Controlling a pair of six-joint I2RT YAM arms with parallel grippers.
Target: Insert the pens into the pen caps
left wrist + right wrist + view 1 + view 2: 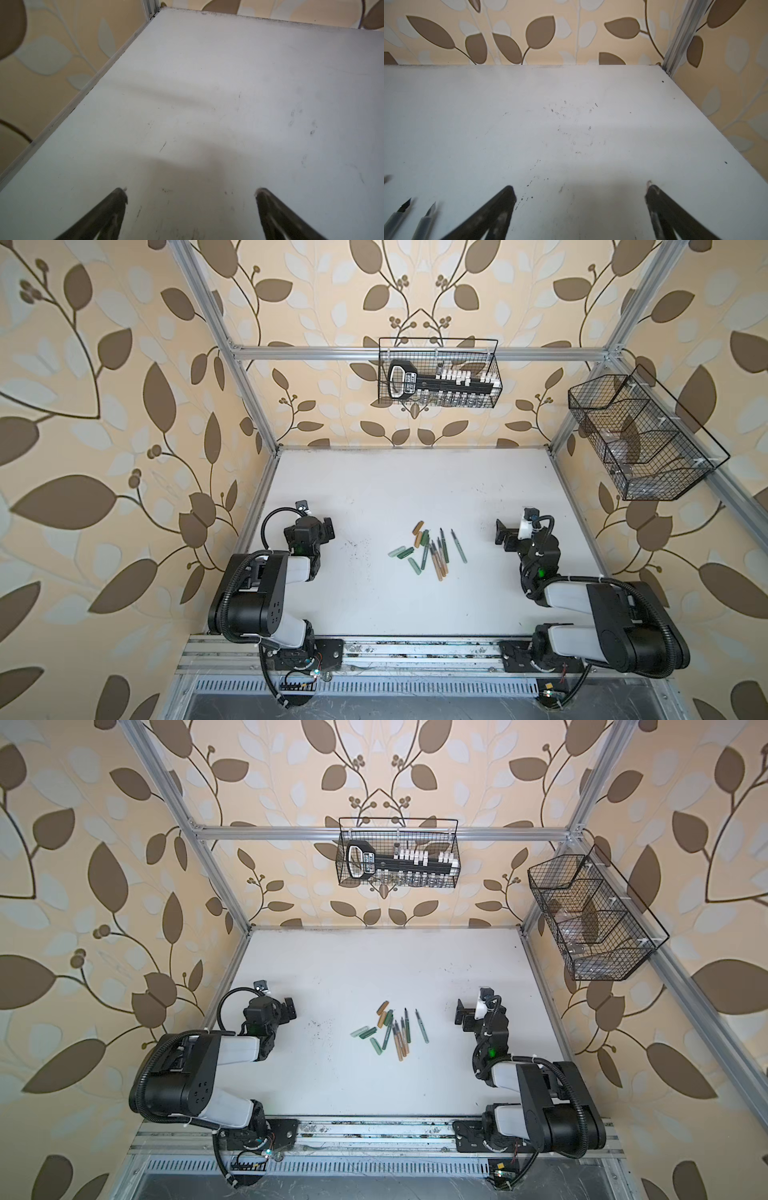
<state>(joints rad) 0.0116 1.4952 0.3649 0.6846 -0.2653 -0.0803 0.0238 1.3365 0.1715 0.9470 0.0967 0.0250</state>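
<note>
Several pens (439,560) (401,1038) lie in a loose bunch at the middle of the white table (374,489), dark tips toward the back; the barrels are tan, dark green and pale grey-green. Just left of them lie several pen caps (417,528) (382,1008), tan-olive, dark green and mint (397,551). My left gripper (330,527) (291,1007) (191,190) hangs open left of the bunch, over bare table. To the right of the bunch, my right gripper (500,533) (460,1013) (580,188) is open too and holds nothing. Two pen tips (404,205) show beside it in the right wrist view.
A wire basket (438,339) holding a black tool and small white pieces hangs on the back rail. Another wire basket (665,485) hangs on the right rail. Aluminium posts stand at the table's back corners. Ink specks mark the tabletop.
</note>
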